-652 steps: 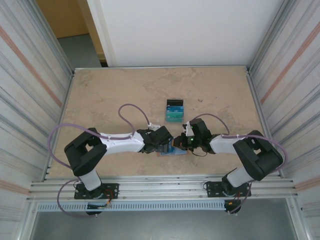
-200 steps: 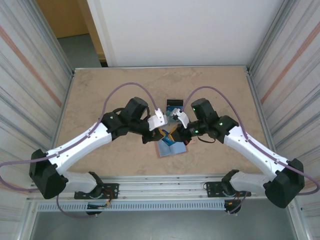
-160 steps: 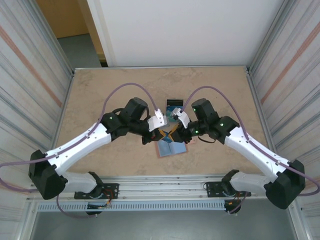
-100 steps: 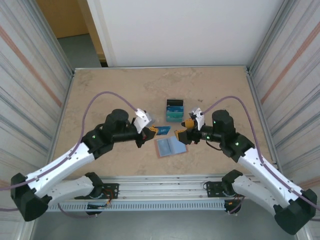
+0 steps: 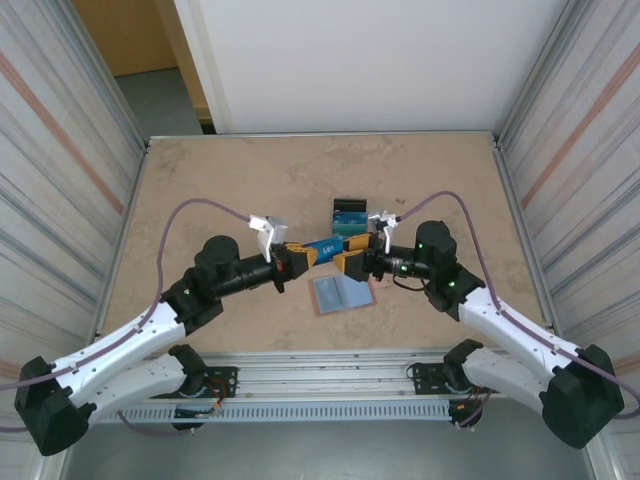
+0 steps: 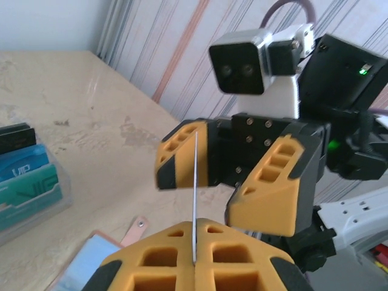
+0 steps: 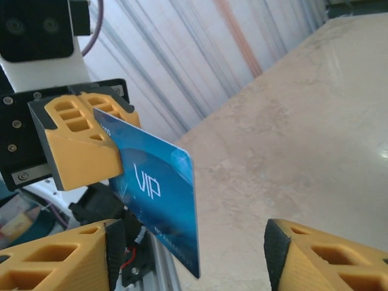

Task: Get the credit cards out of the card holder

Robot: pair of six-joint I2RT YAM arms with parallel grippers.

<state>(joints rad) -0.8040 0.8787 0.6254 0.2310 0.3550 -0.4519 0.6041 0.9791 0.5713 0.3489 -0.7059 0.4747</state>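
- Desk (image 5: 200,180), a mottled beige slab, sits between ribbed metal walls on both sides.
- Left arm (image 5: 130,335) reaches in from the near left corner, with a purple cable (image 5: 180,215) arching over it.
- Left claw (image 5: 297,257) is clamped on one short end of a blue credit card (image 5: 325,245), holding it on edge above the desk. In the left wrist view its orange fingers (image 6: 157,267) are pressed together. The card rises from the seam between them as a thin pale line, seen edge-on.
- The right wrist view shows the card's face, deep blue with "VIP" in white.
- Card holder (image 5: 341,293) lies open and flat on the desk, just nearer the arm bases than the held card. Its light-blue inside panels face up. The left wrist view shows its pinkish snap tab (image 6: 138,227) resting on the desk.
- Stand (image 5: 350,220), clear with a black back, is upright just beyond the held card. It holds teal cards (image 6: 27,194) leaning in a row.
- Right claw (image 5: 352,262) faces the left one with its jaws apart. The free end of the credit card reaches into the gap, closer to one finger (image 6: 182,151). I cannot tell whether it touches that finger.
- Right arm (image 5: 500,320) comes in from the near right corner.
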